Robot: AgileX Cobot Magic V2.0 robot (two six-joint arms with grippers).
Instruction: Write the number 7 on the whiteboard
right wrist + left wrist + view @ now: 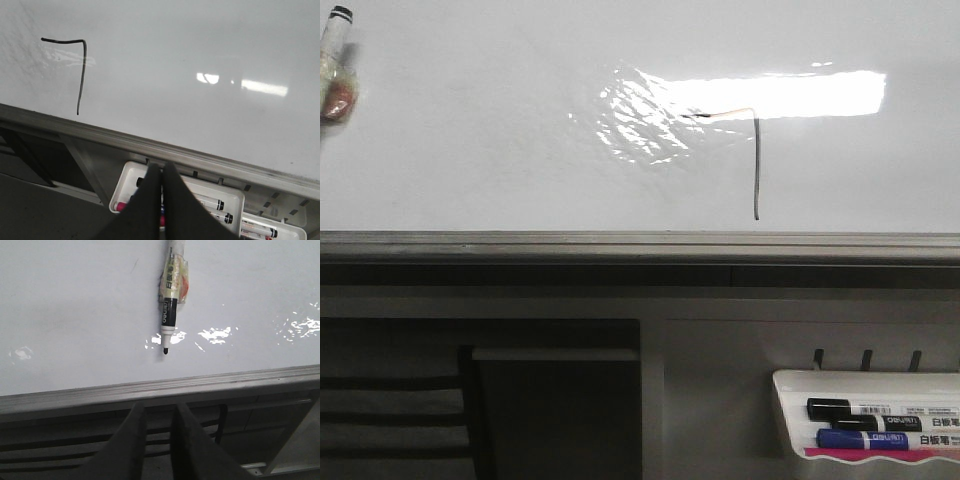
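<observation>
The number 7 [756, 165] is drawn on the whiteboard [470, 150], right of centre and close above the board's lower frame edge. It consists of a short horizontal bar joined at its right end to a longer vertical stroke. In the front view the bar falls inside the glare patch and reads faint; in the right wrist view both strokes are dark and continuous. On this evidence, the writing step appears complete.

A black marker [169, 305], uncapped, is against the board left of the numeral, its tip near the lower frame edge, with a taped label around the barrel. How it is held there cannot be told.

The left pincer [156, 440] is slightly open, a narrow gap between the fingers, and holds nothing. The right pincer [161, 200] is fully closed with the fingers touching, and holds nothing. It sits below the lower frame, over the marker tray [235, 200].

Risks from here:
- Fresh ink smears. Any pincer sweep across the strokes would blur the numeral.
- The exposed marker tip is near the board surface. A nudge could leave a stray mark.
- The right pincer could knock the tray markers on an upward move.
</observation>
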